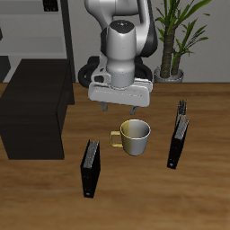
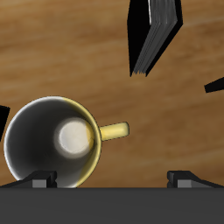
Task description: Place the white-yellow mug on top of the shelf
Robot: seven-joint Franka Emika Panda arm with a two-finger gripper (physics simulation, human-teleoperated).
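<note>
**Operator:** White-yellow mug [image 1: 136,137], upright on the wooden table [image 1: 207,193] between two black book-like boxes [image 1: 91,168], handle [image 2: 113,132] pointing toward the shelf [image 1: 34,108]. My gripper [image 1: 120,109] hangs just above and behind it, fingers [image 2: 38,180] spread wide, holding nothing.

**Desk:** How will it handle?

**Operator:** I judge it rigid, light and glazed, so slippery; a hard drop could chip it. From the wrist view the interior lies open beneath me. I'd pinch the rim wall, one finger inside and one outside, away from the handle, then carry it across to the shelf's flat top.
</note>
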